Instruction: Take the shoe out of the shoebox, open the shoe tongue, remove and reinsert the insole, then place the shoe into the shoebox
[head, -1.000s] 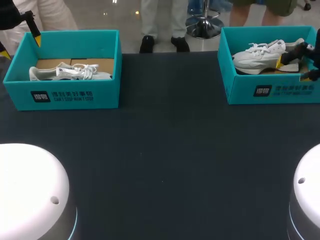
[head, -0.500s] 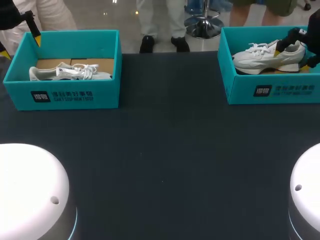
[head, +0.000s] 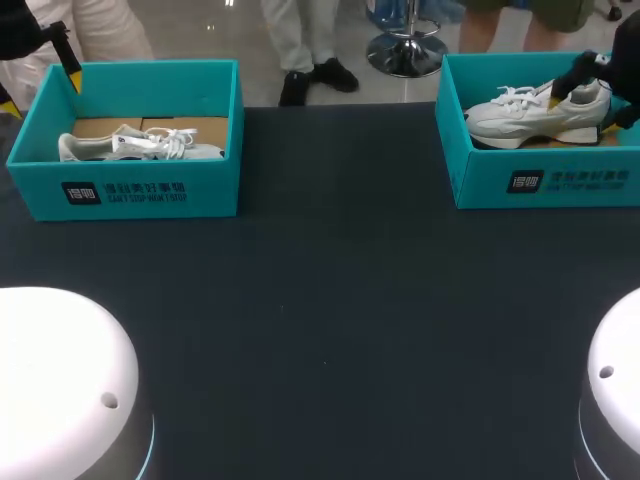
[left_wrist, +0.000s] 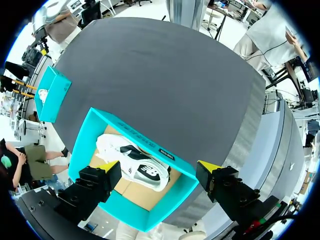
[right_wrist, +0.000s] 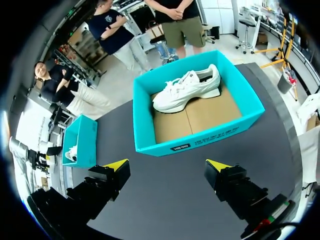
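Two teal shoeboxes stand at the table's far corners. The left shoebox holds a white shoe lying low. The right shoebox holds a chunky white sneaker. My left gripper hangs open above the left box's far left corner. In the left wrist view the gripper is over the box and its shoe. My right gripper is open above the right box. In the right wrist view the gripper looks down on the box and sneaker, touching neither.
Dark table surface stretches between and in front of the boxes. My arms' white bases sit at the near corners. The other box shows far off in each wrist view: the right box, the left box.
My right gripper has risen and shifted back over the right box, from near its right wall toward the sneaker's heel. The left arm and both shoes have not moved.
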